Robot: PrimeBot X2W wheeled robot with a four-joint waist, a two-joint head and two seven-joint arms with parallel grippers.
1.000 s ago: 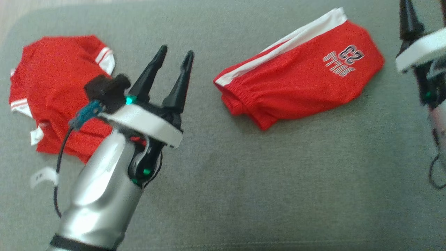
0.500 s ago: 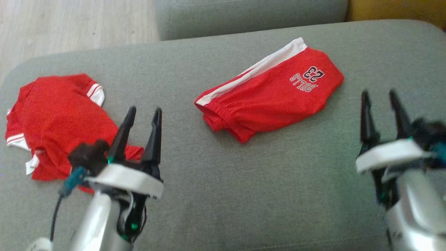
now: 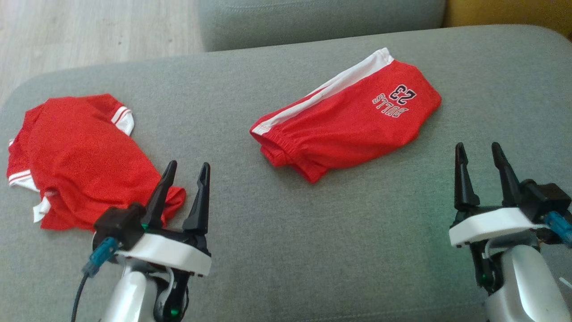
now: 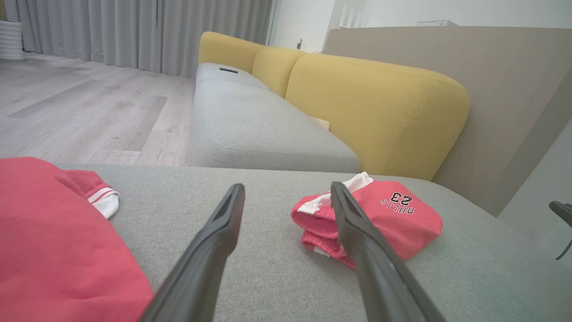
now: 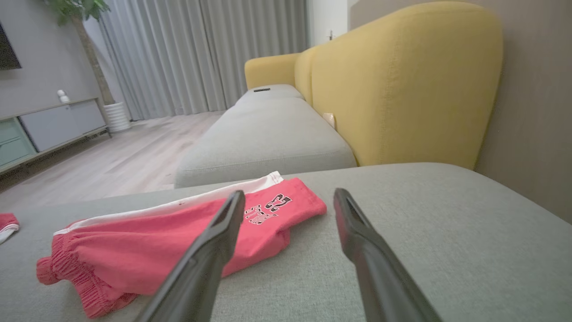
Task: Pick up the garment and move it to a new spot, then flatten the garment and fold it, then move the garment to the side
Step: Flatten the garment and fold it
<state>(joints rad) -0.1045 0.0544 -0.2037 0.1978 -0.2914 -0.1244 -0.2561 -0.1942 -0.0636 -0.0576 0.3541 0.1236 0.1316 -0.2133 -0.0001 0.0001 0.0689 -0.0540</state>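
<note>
Grippers both stand spread wide, with nothing held. In the head view the left gripper is at 7 o'clock and the right gripper at 4 o'clock, both pointing toward 12. The red shorts, with a white side stripe and "BULLS 23" print, lie folded on the grey cushion just past its middle toward 1 o'clock, well apart from both grippers. A red shirt lies rumpled at 9 o'clock, its near hem just beside the left gripper's tips; whether they touch I cannot tell. Beyond the cushion, toward 12 o'clock, are a yellow backrest and a wooden floor.
</note>
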